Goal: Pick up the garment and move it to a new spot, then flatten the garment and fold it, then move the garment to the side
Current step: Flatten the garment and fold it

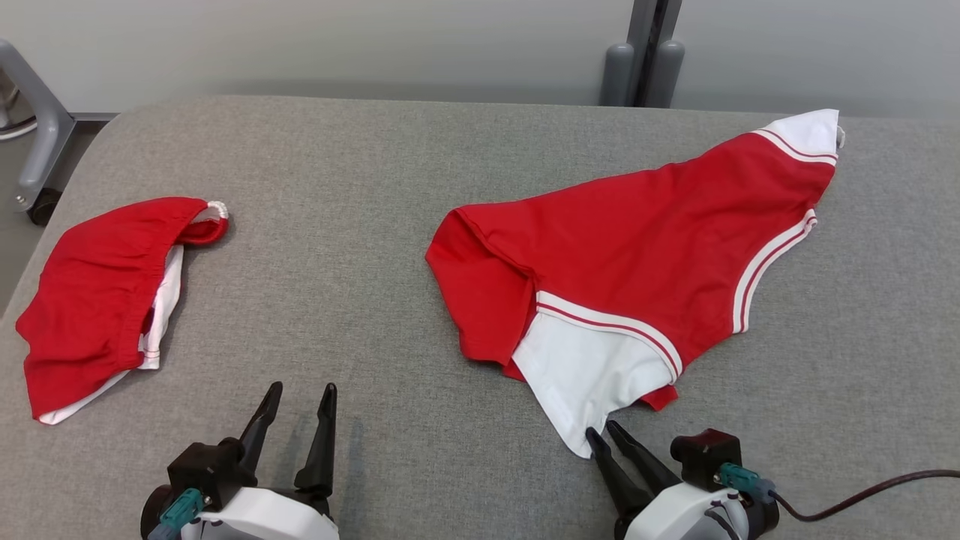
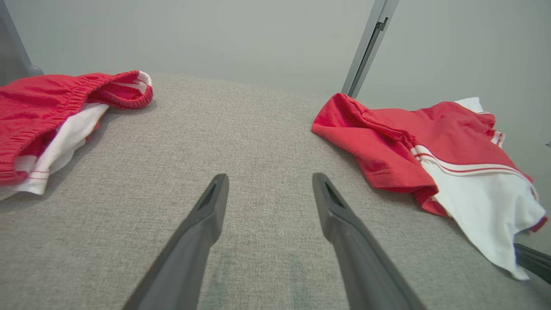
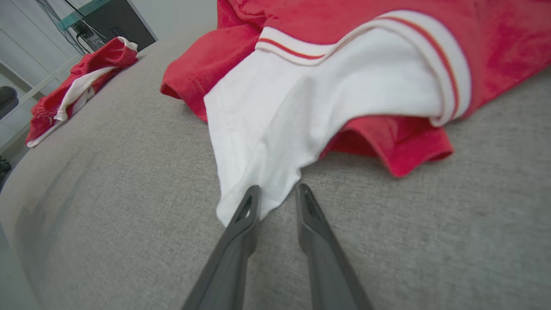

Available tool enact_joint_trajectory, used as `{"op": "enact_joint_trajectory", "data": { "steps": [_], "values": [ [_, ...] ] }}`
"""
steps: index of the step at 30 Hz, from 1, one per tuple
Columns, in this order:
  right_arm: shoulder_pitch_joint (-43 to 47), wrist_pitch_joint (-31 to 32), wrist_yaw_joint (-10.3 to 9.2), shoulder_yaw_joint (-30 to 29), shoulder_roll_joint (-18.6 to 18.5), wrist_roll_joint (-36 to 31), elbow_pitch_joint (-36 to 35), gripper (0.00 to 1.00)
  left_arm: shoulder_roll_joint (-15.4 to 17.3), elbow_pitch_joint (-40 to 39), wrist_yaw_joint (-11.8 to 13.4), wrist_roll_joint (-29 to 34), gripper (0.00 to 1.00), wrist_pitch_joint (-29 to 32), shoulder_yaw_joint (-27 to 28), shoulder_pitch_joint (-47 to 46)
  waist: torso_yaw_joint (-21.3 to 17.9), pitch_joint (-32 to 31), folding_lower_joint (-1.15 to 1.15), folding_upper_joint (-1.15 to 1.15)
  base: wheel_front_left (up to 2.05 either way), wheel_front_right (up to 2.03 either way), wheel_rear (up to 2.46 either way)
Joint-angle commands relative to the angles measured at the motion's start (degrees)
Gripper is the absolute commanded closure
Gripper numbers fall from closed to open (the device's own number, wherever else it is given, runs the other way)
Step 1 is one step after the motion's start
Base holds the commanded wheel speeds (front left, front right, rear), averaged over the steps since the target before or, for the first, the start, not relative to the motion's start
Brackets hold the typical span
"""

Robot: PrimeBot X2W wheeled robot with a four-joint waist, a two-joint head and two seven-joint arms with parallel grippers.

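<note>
Shirt of red fabric with white stripe-edged sleeves [image 1: 637, 247], rumpled on grey woven tabletop [image 1: 375, 187], my right gripper [image 1: 600, 429] slightly parted at its white sleeve corner, my left gripper [image 1: 302, 386] spread wide

Left claw [image 1: 302, 388] and right claw [image 1: 601, 429] both got long dark tapered fingers [image 1: 259, 427], white wrist shells [image 1: 262, 517] and teal plugs [image 1: 180, 508] just behind. There's a dark cable [image 1: 937, 473] off the right one.

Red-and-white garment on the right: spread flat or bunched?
Bunched, not flat. The garment lies doubled over itself on the table, a white section lapped over red cloth, ridges along its left edge.
</note>
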Motion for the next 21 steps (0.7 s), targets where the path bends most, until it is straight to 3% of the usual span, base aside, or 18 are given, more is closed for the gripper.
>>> {"op": "enact_joint_trajectory", "data": {
  "steps": [1,2,4,8,12,21],
  "values": [
    [0.04,0.02,0.01,0.35,-0.38,0.27,0.51,0.62,0.24,-0.05,-0.24,-0.12,0.00,-0.11,0.11,-0.84,0.12,0.01,0.00,0.00,0.00,0.00,0.00],
    [-0.26,0.03,0.01,0.89,-0.35,0.42,0.93,0.65,0.24,0.06,-0.27,0.00,0.00,-0.11,0.10,-0.90,0.28,0.05,0.00,0.00,0.00,0.00,0.00],
    [-0.79,0.03,0.01,1.61,-0.31,1.12,1.40,1.00,0.24,0.29,-0.31,0.17,0.00,-0.11,0.08,-1.02,0.67,0.04,0.00,0.00,0.00,0.00,0.00],
    [-1.99,0.02,0.01,2.42,-0.33,1.97,1.54,1.00,0.22,0.52,-0.27,0.48,0.00,-0.10,0.31,-0.95,1.21,-0.12,0.00,0.00,0.00,0.00,0.00],
    [-1.99,0.01,0.01,-0.89,-0.45,0.87,-0.35,1.00,0.23,0.62,-0.31,0.68,0.00,-0.10,1.01,0.24,0.70,-1.16,0.00,0.00,0.00,0.00,0.00],
    [3.53,0.00,0.01,-20.97,-0.84,-6.41,-11.21,1.00,0.22,0.01,-0.23,0.36,0.00,-0.10,0.92,2.36,-5.11,-4.10,0.00,0.00,0.00,0.00,0.00]
  ]
}}
